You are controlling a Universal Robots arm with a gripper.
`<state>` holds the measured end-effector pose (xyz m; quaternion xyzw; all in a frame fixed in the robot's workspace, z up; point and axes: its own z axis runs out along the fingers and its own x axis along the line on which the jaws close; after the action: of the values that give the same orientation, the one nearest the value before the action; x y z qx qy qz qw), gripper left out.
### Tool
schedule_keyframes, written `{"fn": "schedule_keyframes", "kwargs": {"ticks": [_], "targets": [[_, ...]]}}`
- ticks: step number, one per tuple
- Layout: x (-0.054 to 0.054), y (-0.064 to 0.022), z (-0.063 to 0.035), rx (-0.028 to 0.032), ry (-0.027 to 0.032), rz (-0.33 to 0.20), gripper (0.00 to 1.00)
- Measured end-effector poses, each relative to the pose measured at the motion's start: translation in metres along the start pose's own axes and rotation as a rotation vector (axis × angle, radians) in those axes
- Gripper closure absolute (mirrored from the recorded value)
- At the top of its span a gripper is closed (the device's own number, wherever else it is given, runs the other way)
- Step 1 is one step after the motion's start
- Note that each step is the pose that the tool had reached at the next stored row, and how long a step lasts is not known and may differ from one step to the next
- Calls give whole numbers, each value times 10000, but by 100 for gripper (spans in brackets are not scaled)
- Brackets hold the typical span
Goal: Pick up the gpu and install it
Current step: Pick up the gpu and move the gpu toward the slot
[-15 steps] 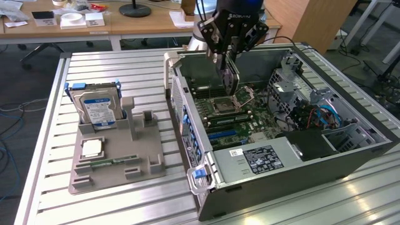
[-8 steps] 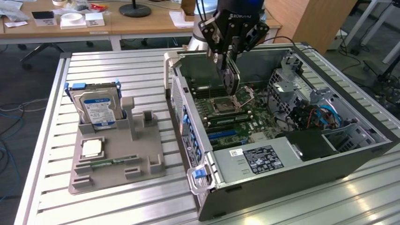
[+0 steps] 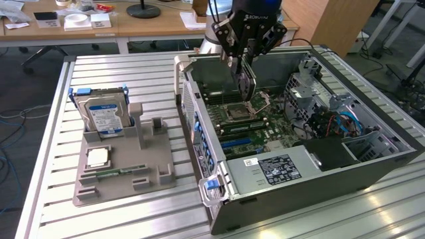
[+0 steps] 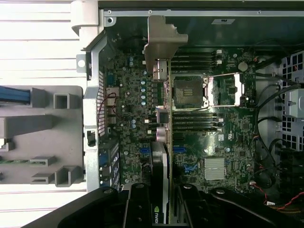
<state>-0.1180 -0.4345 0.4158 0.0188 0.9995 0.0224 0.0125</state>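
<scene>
Gripper (image 3: 243, 62) clamps thin green-board gpu (image 3: 248, 83) with black cooler and silver end bracket, edge-down over green motherboard (image 4: 232, 137) in open grey metal computer case (image 3: 312, 181).

Bright, even light falls across the table (image 3: 378, 209), whose metal slats throw glare in the exterior view and wash out to white in the wrist view. Inside the computer case (image 3: 319, 199) it is dimmer, with soft shadows. The gripper (image 4: 162, 209) looks nearly black, while the bracket of the gpu (image 4: 164, 42) catches pale light.
</scene>
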Motion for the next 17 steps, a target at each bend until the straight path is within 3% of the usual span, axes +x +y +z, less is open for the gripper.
{"fn": "schedule_keyframes", "kwargs": {"ticks": [17], "targets": [[-227, 8, 7, 0, 0, 0, 73]]}}
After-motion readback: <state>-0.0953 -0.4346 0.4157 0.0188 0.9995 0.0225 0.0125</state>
